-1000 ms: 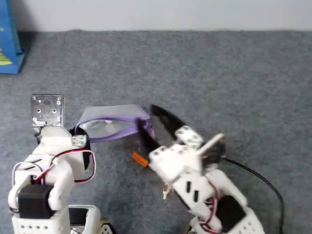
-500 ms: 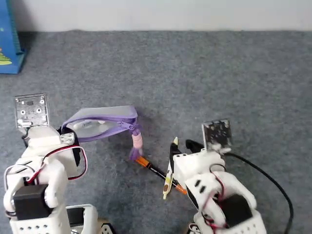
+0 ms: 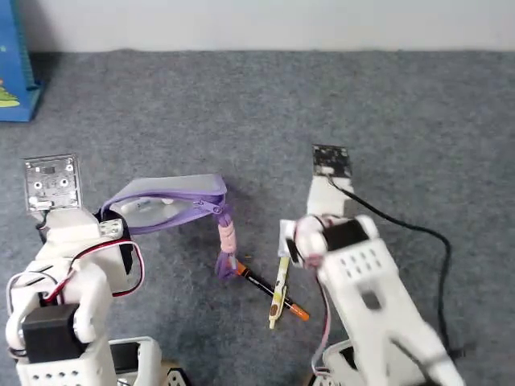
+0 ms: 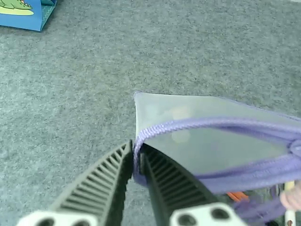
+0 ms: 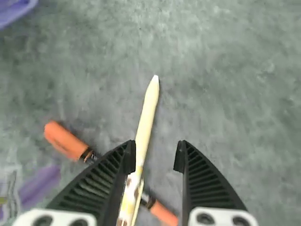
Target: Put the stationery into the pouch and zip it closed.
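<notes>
- A grey carpeted table (image 3: 402, 104) seen from above, with two white robot arms at its near edge, one on each side
- A translucent pouch (image 3: 173, 197) with a purple zip is held above the carpet in front of the left arm; its two zip bands stand apart, so the mouth is open
- The left gripper (image 4: 136, 151) is clenched on the pouch's end, its two black ribbed fingers pressed together on the purple zip edge at the corner
- A pink and purple zip pull (image 3: 228, 239) hangs from the pouch's other end and dangles above the carpet toward the pens
- Two pens lie on the carpet outside the pouch, between the two arms and just below the zip pull
- The cream pen (image 3: 278, 291) lies nearly straight up and down in the high view; the orange and black pen (image 3: 265, 285) lies slanted and the two cross each other
- The right gripper (image 5: 155, 146) hangs over the cream pen (image 5: 146, 108) with its fingers spread and nothing clasped; the pen runs along the inner side of one finger
- The orange end of the other pen (image 5: 66, 141) shows beside that same finger
- A blue box (image 3: 12, 64) stands at the far left edge of the table, well apart from the pouch
</notes>
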{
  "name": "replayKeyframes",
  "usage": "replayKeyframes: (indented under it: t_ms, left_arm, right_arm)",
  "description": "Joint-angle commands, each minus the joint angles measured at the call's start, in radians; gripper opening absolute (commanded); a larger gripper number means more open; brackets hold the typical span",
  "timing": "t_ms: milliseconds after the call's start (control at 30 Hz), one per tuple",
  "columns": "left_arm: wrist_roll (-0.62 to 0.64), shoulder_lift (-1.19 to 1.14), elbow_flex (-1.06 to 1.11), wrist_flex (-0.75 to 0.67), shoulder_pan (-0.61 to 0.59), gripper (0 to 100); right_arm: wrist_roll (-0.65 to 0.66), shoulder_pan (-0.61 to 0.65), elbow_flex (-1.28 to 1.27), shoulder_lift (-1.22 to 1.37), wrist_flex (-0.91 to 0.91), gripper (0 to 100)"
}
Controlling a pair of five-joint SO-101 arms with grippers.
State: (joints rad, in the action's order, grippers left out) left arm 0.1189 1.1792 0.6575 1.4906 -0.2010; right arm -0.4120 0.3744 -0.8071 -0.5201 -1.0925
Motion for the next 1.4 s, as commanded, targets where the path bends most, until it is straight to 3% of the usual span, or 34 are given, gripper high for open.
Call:
replayKeyframes:
  t_ms: [0,200,400,567,1033,1200,1367]
  left_arm:
    - [0.006,0.0,-0.028,-0.025,-0.011,1]
    - [0.006,0.0,-0.027,-0.023,-0.008,1]
    - [0.006,0.0,-0.027,-0.023,-0.008,1]
    - [0.006,0.0,-0.027,-0.023,-0.008,1]
    - [0.006,0.0,-0.012,-0.026,-0.006,1]
    - [0.006,-0.006,-0.018,-0.029,0.0,1]
    - [0.006,-0.008,-0.018,-0.029,0.084,1]
  right_arm:
    - [-0.009,0.005,0.089,0.176,0.107,13.6]
    - [-0.009,0.007,0.12,0.404,0.271,13.6]
    - [-0.008,0.018,0.167,0.555,0.295,13.6]
    - [-0.008,0.012,0.173,0.562,0.291,0.9]
    - [0.037,0.021,0.161,0.01,-0.067,0.9]
    - [0.094,0.022,0.161,-0.26,-0.116,0.8]
    - [0.153,0.073,0.161,-0.504,-0.108,0.8]
